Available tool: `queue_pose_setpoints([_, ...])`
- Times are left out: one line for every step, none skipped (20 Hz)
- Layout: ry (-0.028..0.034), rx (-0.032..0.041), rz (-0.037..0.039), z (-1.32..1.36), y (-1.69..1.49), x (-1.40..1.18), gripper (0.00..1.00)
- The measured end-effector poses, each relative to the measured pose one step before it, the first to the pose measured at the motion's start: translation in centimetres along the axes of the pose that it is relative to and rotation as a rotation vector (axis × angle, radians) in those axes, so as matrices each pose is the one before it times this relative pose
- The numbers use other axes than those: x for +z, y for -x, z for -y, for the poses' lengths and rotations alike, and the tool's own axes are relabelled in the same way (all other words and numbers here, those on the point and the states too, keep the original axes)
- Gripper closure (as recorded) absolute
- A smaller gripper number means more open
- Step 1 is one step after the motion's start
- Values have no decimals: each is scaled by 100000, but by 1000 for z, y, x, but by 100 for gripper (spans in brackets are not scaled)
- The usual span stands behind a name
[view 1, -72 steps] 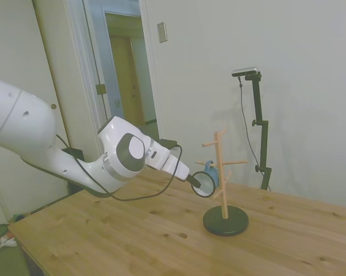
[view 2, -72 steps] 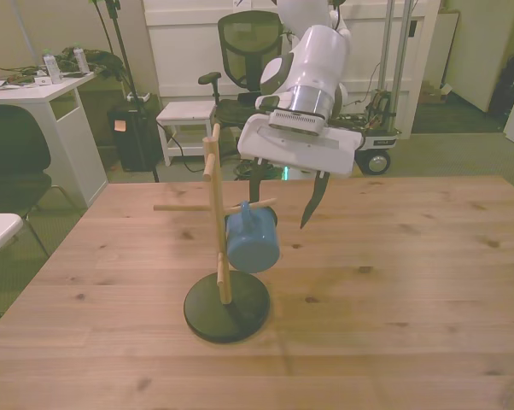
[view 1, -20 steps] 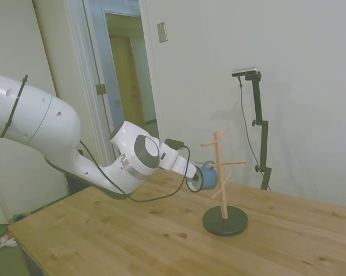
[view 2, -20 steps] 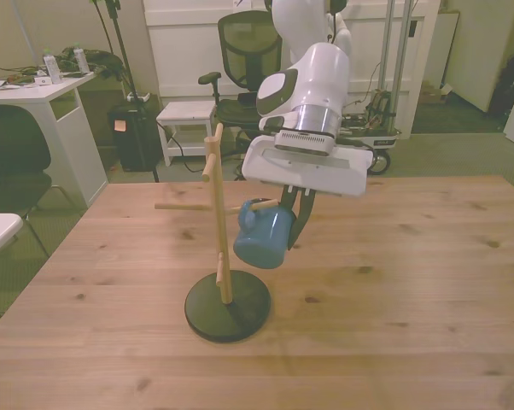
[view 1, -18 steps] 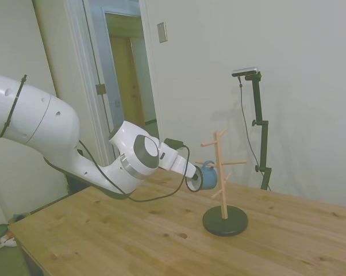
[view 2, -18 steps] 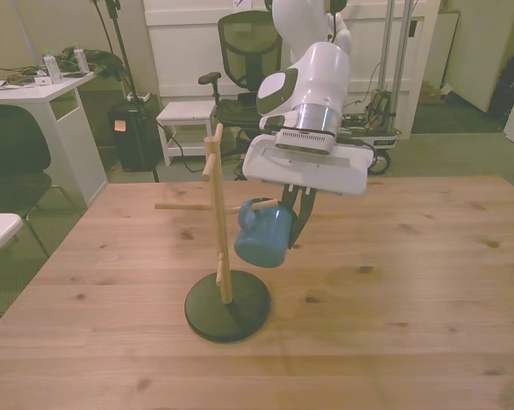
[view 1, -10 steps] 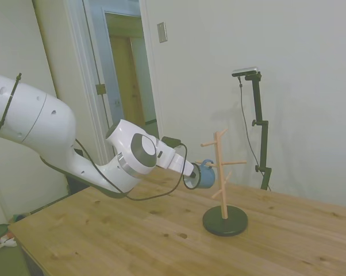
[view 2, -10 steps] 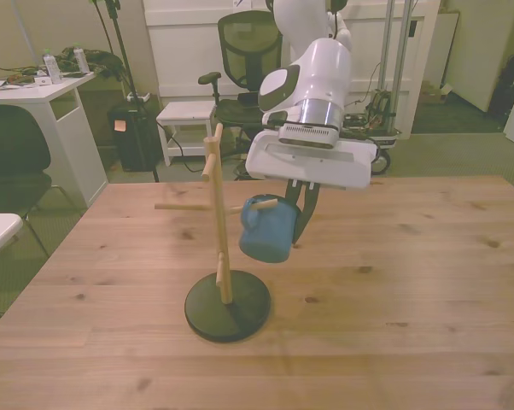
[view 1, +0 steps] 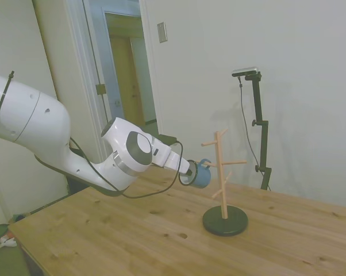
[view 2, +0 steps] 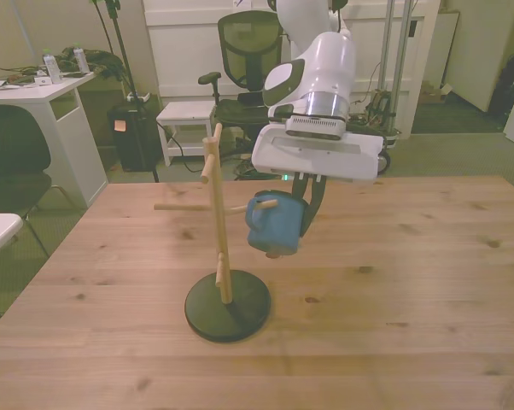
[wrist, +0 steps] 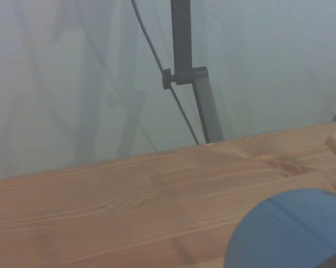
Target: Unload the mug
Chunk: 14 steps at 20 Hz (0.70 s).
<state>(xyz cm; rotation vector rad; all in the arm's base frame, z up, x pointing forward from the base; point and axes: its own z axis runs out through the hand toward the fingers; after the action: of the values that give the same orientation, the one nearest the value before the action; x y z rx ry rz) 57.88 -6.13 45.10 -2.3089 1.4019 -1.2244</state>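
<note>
A bare wooden tabletop [view 2: 394, 282] sits in an office with a desk chair [view 2: 250, 43] behind. My end effector [view 2: 298, 213] is clamped on the mug [view 2: 273, 225], which has slid farther off the peg stand [view 2: 216, 224] since a moment ago. It hangs above the tabletop, right of the stand in the front view, my arm reaching low and forward.

Mug [view 2: 274, 224] — smooth blue enamel; table [view 2: 411, 282] — knotty matt wood.
</note>
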Motion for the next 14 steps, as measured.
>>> queue_pose_setpoints([-236,-50,201,132,134,-127,100])
queue_pose_setpoints([-226,-54,197,117,132,-140,100])
queue_pose_setpoints([-206,14,204,103,145,-151,100])
queue_pose_setpoints([-200,45,193,91,148,-182,100])
queue_pose_setpoints([-213,-89,185,97,153,-173,100])
queue_pose_setpoints([-220,-167,146,101,140,-156,100])
queue_pose_setpoints([-293,-160,137,146,149,-145,100])
queue_pose_setpoints([-313,-127,192,171,162,-108,100])
queue_pose_setpoints([-325,-160,221,187,181,-94,100])
queue_pose_setpoints([-348,-190,255,209,216,-93,100])
queue_pose_setpoints([-384,-198,272,220,223,-100,100])
queue_pose_setpoints([-410,-122,325,242,238,-105,100])
queue_pose_setpoints([-398,-23,424,257,279,-87,100])
queue_pose_setpoints([-399,-176,410,251,279,-81,100])
